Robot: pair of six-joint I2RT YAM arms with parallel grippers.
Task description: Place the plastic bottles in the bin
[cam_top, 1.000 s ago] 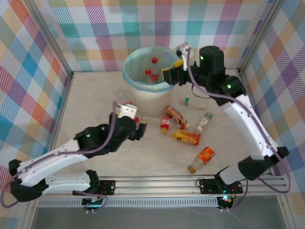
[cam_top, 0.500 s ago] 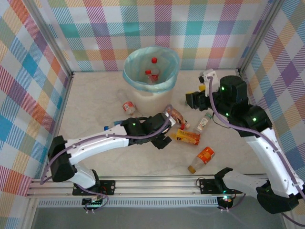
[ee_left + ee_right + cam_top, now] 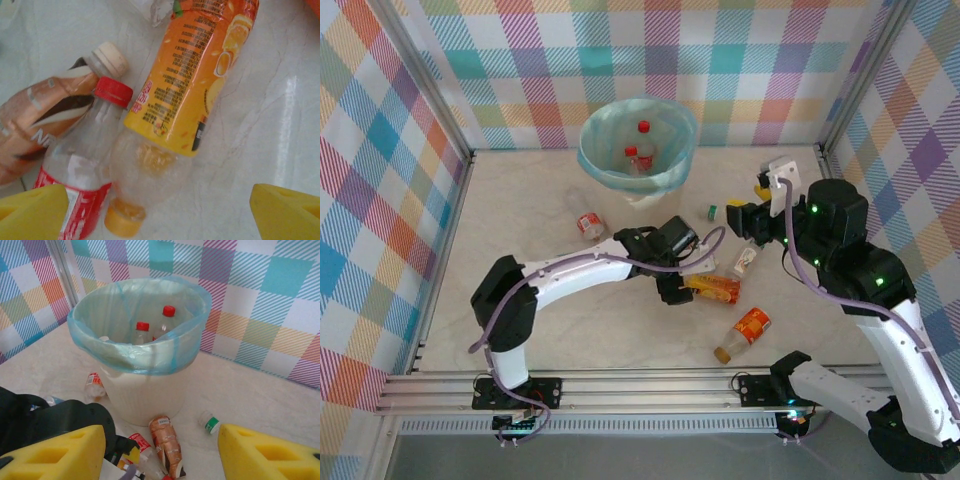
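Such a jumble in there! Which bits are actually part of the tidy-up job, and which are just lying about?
Part of the job: the bin; red-capped bottles inside it; loose ones on the table, such as the orange-labelled bottle and the brown-labelled bottle; left gripper and right gripper, both open.
Just there: checked walls; metal frame.

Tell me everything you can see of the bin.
The bin is a round, cream-white bucket, plastic by its look, lined with a light blue bag folded over the rim. It stands upright at the far side of the table, and holds at least two clear red-capped bottles. A brown-labelled bottle lies near its base.
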